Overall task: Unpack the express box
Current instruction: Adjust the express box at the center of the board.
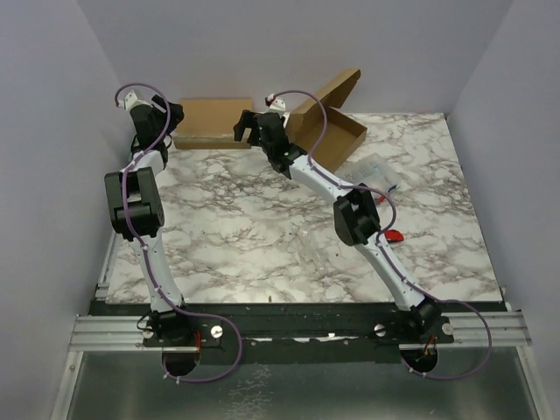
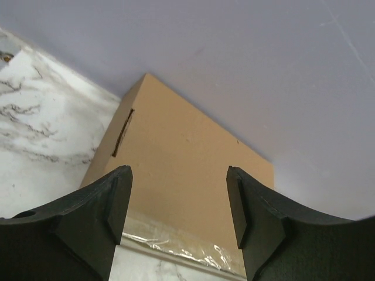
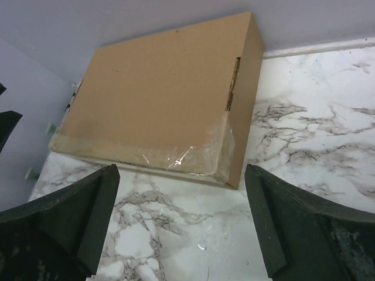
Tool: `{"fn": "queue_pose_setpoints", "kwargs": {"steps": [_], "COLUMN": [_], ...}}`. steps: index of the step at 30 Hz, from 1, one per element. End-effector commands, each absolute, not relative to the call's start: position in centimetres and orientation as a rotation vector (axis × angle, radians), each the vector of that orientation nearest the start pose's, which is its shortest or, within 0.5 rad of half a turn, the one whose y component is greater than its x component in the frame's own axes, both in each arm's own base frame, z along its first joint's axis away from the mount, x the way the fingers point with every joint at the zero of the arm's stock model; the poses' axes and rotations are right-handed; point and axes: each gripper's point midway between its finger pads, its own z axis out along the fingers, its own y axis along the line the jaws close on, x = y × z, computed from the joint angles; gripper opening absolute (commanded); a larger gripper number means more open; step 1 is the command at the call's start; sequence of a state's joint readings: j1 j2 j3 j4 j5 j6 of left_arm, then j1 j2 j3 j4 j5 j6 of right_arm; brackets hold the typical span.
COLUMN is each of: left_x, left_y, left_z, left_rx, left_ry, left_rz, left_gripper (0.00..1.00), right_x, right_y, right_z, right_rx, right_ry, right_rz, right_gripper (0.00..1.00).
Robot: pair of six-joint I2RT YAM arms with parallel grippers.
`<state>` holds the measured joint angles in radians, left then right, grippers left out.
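Express box (image 1: 213, 122) lies flat and taped shut against the back wall (image 1: 262, 44), upper left of the overhead view. It looks stiff and likely light (the tape (image 3: 176, 155) slick); I'd grip its short ends. Left gripper (image 2: 179, 202) and right gripper (image 3: 181, 222) both gape wide, empty.

high view from near edge, both wrist views share sealed box (image 3: 158, 99)

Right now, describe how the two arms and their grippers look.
Both the left arm and the right arm have white links between chunky black joint housings, with a purple cable looped along each. The left gripper and right gripper are matte black, each with two broad, wedge-shaped fingers. No markings are visible.
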<state>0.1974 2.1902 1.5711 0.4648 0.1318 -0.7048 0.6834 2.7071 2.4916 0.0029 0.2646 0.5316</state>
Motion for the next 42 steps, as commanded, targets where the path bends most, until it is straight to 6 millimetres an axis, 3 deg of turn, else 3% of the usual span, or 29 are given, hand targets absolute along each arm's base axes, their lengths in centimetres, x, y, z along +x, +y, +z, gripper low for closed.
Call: {"fn": "queue_pose_setpoints", "kwargs": {"steps": [1, 5, 8, 18, 23, 26, 30, 33, 36, 38, 42], "left_x": [64.7, 64.5, 64.8, 65.9, 65.4, 64.2, 60.5, 55.5, 50.0, 46.2, 39.6], "left_y": [9.7, 10.8, 11.2, 8.4, 4.8, 0.9, -5.7, -7.4, -5.8, -4.1, -0.3], "left_z": [14.8, 14.4, 12.7, 9.6, 9.7, 12.4, 14.5, 14.0, 13.9, 12.5, 10.4], "left_rx": [-0.659, -0.651, -0.683, -0.691, -0.642, -0.581, -0.526, -0.604, -0.727, -0.829, -0.899], "left_ry": [1.652, 1.660, 1.693, 1.760, 1.785, 1.743, 1.765, 1.807, 1.813, 1.876, 2.017], "left_rz": [-0.377, -0.319, -0.356, -0.577, -0.749, -0.867, -0.997, -1.004, -0.930, -0.850, -0.551], "left_gripper": [0.72, 0.74, 0.75, 0.73, 0.66, 0.66, 0.64, 0.63, 0.64, 0.65, 0.69], "right_x": [61.7, 62.1, 62.3, 62.3, 62.0, 61.6, 60.0, 57.1, 53.5, 50.8, 47.3], "right_y": [44.9, 45.2, 45.5, 46.7, 47.4, 47.5, 46.6, 46.1, 45.3, 44.8, 42.7], "right_z": [14.6, 13.2, 12.0, 11.0, 11.2, 11.3, 12.3, 13.3, 13.6, 13.5, 12.4], "right_rx": [0.117, 0.146, 0.164, 0.143, 0.084, 0.055, 0.030, -0.064, -0.199, -0.293, -0.394], "right_ry": [1.733, 1.727, 1.729, 1.690, 1.663, 1.686, 1.769, 1.835, 1.912, 1.952, 2.046], "right_rz": [0.693, 0.725, 0.752, 0.833, 0.864, 0.857, 0.827, 0.837, 0.825, 0.851, 0.800], "right_gripper": [0.99, 0.99, 0.98, 0.95, 0.88, 0.85, 0.82, 0.84, 0.90, 0.96, 1.00]}}
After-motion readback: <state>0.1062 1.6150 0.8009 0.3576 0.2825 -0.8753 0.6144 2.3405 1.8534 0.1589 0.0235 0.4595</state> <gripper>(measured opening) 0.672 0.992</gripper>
